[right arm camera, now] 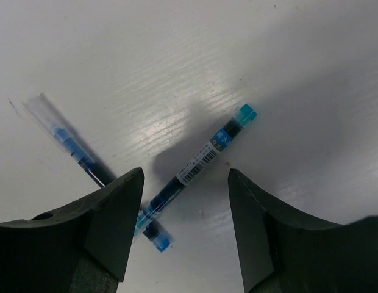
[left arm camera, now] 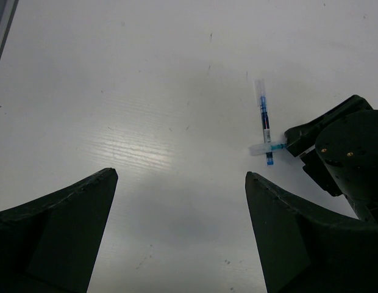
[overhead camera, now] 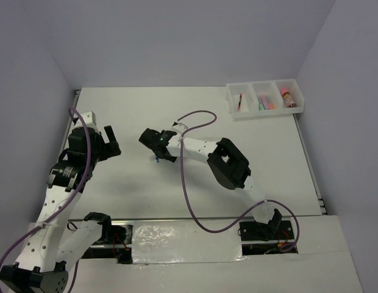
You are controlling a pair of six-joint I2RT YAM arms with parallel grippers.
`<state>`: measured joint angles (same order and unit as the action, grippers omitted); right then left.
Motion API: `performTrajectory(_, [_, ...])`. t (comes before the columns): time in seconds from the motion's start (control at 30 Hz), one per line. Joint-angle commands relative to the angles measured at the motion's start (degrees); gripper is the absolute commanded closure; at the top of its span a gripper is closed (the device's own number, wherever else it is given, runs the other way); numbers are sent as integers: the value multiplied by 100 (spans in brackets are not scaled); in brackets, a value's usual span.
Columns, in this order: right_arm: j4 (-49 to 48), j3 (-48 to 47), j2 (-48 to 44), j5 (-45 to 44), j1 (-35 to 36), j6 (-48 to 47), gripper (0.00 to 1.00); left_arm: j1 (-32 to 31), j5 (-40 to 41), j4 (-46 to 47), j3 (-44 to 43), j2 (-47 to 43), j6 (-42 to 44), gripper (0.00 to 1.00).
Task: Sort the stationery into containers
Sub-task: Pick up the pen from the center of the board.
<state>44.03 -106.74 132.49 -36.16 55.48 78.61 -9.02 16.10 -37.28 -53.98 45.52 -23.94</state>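
Observation:
Two thin blue pens lie crossed on the white table, one with a barcode label [right arm camera: 204, 160], the other a clear-capped one [right arm camera: 67, 141]. My right gripper [right arm camera: 185, 177] is open right over their crossing; the labelled pen runs between the fingers and the left finger [right arm camera: 113, 210] hides part of both pens. In the top view this gripper [overhead camera: 153, 146] sits mid-table above the pens [overhead camera: 157, 160]. My left gripper [left arm camera: 181, 177] is open and holds nothing; it sees the pens [left arm camera: 264, 119] ahead to its right. The white three-compartment tray [overhead camera: 266, 114] holds a red pen [overhead camera: 239, 101], highlighters [overhead camera: 264, 102] and a pink-capped tube [overhead camera: 289, 97].
The tray stands at the far right corner against the right wall. The right arm's purple cable [overhead camera: 188, 183] loops over the table's middle. The left arm [overhead camera: 85, 152] hovers by the left edge. Silver tape [overhead camera: 177, 241] covers the near edge between the bases.

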Motion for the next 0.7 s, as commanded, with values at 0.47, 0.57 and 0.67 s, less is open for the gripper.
performTrajectory(0.47, [-377, 732, -556, 311, -240, 418, 82, 14, -45, 203, 36, -131, 92, 1])
performTrajectory(0.57, [-789, 1240, -1003, 390, -328, 375, 100, -30, -19, 186, 36, -113, 92, 1])
performTrajectory(0.67, [-1280, 1890, -1757, 268, -493, -19, 100, -126, 121, 159, 36, -140, 74, 1])
